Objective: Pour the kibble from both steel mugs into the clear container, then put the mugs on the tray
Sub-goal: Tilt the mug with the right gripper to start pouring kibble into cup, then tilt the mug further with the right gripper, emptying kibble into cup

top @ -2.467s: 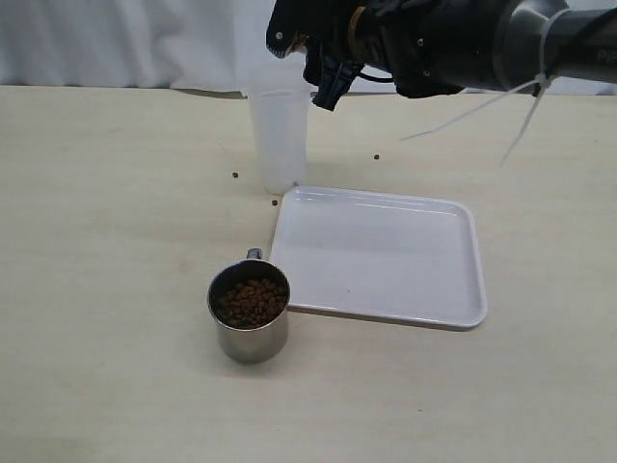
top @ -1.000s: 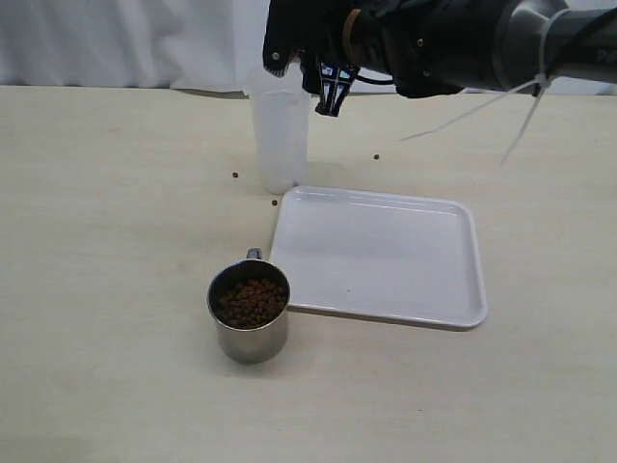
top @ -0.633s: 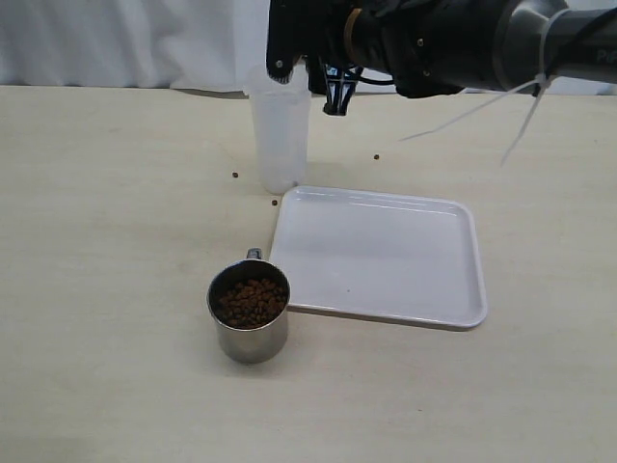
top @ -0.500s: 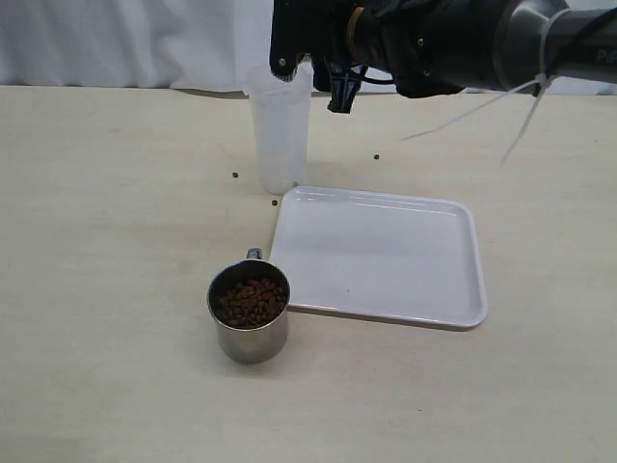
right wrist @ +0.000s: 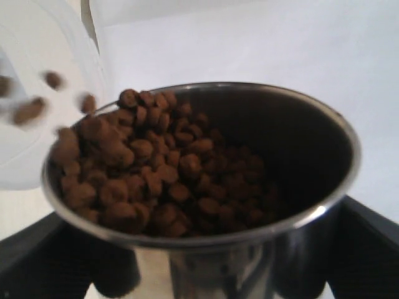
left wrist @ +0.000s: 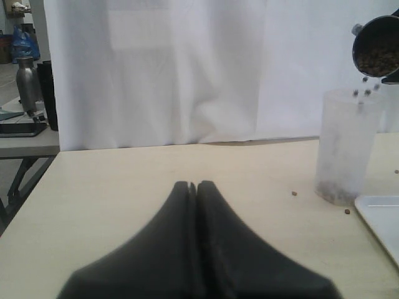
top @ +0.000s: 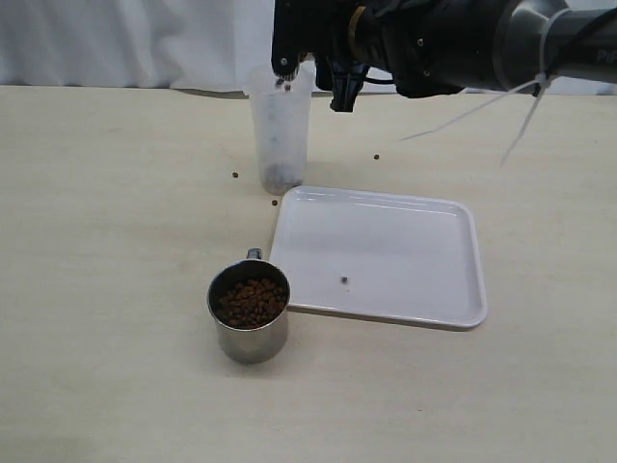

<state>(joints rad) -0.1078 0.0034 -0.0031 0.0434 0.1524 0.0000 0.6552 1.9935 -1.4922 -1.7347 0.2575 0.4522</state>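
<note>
1. Right claw was gripping the held mug, with a dark finger on each side of its wall. It was up in the air over the clear container.
2. Held mug was tipped toward the container mouth. Its kibble was heaped at the low lip and going over the edge.
3. Falling pellets were in the air between the lip and the container rim. A shallow layer of kibble sat in the bottom of the container.
4. Clear container stood upright on the desk, just beside the far-left corner of the tray. I couldn't tell whether the two touched.
5. Tray lay flat on the desk, with one single pellet on its white floor.
6. Second mug stood upright on the desk at the tray's near-left corner, handle pointing toward the far side. It was filled with kibble to well below the rim. I couldn't tell if it touched the tray edge.
7. Loose pellets were on the desk: one left of the container, one at its base by the tray corner, one right of it beyond the tray's far edge.
8. Left claw was closed on nothing, fingers pressed together. It hung high over the desk, well to the left of the container, pointing at the white curtain. It was outside the exterior view.
</note>
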